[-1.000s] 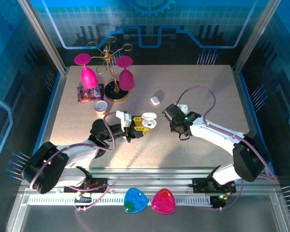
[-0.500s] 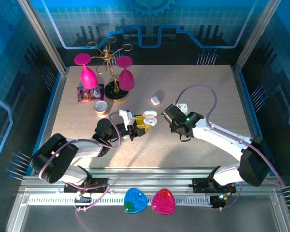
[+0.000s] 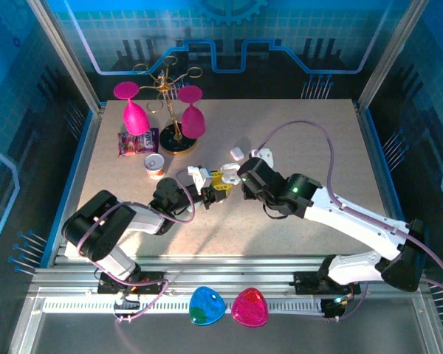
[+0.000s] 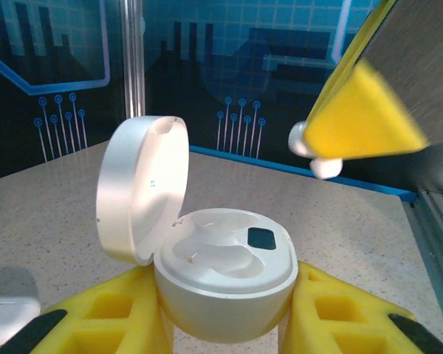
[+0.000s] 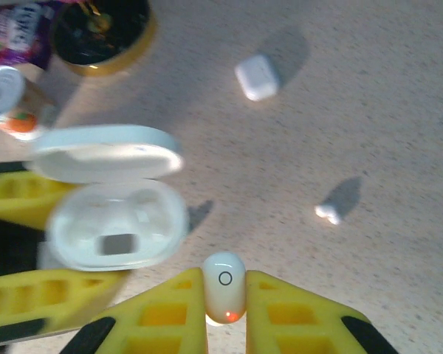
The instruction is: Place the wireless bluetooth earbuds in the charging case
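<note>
**Right arm advanced to the case; both grippers loaded**

Since one second earlier, the right arm has reached left across the bench (image 3: 317, 140) and the left arm has carried the case slightly forward. The gap between the two grippers has closed. All bench items stand where they were.

1. Left gripper (image 4: 225, 313): the jaws are partly closed and clamped on the lower body of the case (image 4: 223, 276), one yellow finger on each side. The case is upright. Its lid (image 4: 142, 188) stands open on the left in the left wrist view.
2. Right gripper (image 5: 224, 295): the jaws are nearly together and clamped on an earbud (image 5: 224, 274), which protrudes past the fingertips. In the left wrist view this earbud hangs above and to the right of the open case, clear of it.
3. A second earbud (image 5: 327, 213) lies on the bench, well apart from the case. A small shut case (image 5: 257, 76) lies further back.

Surface: speckled beige bench. At the back left stand a gold rack (image 3: 166, 81) hung with two pink glasses (image 3: 135, 114), a packet (image 3: 136, 141) and a can (image 3: 154, 164).

Room: blue printed wall panels in an aluminium frame. A blue shape (image 3: 207, 306) and a pink shape (image 3: 249, 307) sit on the front rail.
</note>
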